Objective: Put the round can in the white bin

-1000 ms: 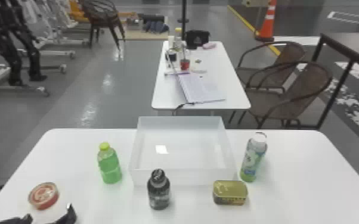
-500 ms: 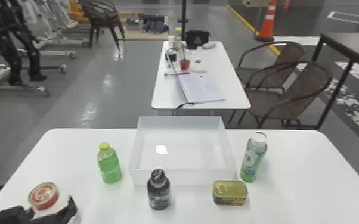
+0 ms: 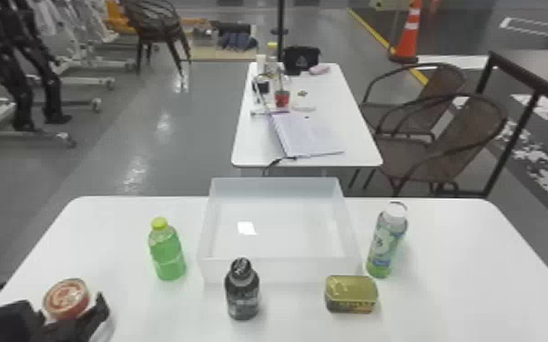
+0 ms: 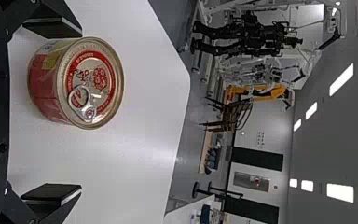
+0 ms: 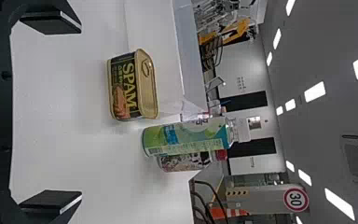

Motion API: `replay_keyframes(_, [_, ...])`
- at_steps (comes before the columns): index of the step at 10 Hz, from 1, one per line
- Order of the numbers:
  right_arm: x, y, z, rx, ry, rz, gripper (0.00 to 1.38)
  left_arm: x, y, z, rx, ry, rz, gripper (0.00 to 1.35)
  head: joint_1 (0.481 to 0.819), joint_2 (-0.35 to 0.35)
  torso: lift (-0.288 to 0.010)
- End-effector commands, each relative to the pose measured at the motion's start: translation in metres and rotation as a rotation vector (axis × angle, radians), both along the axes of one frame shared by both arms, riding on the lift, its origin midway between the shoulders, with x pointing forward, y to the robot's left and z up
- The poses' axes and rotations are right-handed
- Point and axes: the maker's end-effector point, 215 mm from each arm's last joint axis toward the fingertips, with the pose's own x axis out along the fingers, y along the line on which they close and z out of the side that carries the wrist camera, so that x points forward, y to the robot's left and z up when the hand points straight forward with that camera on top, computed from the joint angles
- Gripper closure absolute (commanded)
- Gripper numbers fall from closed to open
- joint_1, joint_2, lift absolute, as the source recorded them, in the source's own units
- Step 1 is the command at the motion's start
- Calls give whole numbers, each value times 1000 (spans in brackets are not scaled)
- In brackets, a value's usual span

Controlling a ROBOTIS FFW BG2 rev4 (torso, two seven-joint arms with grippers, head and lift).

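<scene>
My left gripper (image 3: 70,311) is at the table's front left corner, right by the round can (image 3: 67,298), which has a red and silver lid. In the left wrist view the gripper (image 4: 51,116) stands open, and the upright round can (image 4: 91,84) lies between its fingers, closer to one of them. The white bin (image 3: 282,269) sits at the middle of the table. My right gripper (image 5: 51,112) is open in the right wrist view, with nothing between its fingers.
A green bottle (image 3: 167,254) stands left of the bin, a dark bottle (image 3: 242,291) before it. A rectangular tin (image 3: 351,294) is at its front right, and a white-capped bottle (image 3: 386,241) stands to its right. In the right wrist view another can (image 5: 184,162) stands behind that bottle.
The left gripper has moved forward from the table's front edge and come around the round can. The can and the other objects have stayed in place.
</scene>
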Motion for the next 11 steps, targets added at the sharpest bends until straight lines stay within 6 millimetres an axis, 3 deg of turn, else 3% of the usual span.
replay_keyframes(1, [0, 0, -1, 0, 1, -1, 51, 8, 7, -2, -1, 8, -5, 131, 549, 0, -100])
replay_keyframes(5, [0, 0, -1, 3, 2, 1, 51, 13, 20, -9, 4, 39, 14, 139, 549, 0, -100])
replay_keyframes(8, [0, 1, -2, 8, 3, 0, 51, 14, 31, -20, -1, 71, 19, 228, 549, 0, -100])
replay_keyframes(9, [1, 1, -1, 8, 2, 0, 51, 16, 36, -16, 18, 63, 4, 389, 549, 0, -100])
replay_keyframes(10, [0, 1, -1, 8, 2, 2, 53, 16, 40, -11, 36, 53, 0, 763, 549, 0, -100])
replay_keyframes(11, [-1, 1, -2, 10, 5, 0, 53, 16, 42, -12, 31, 52, 7, 820, 549, 0, -100])
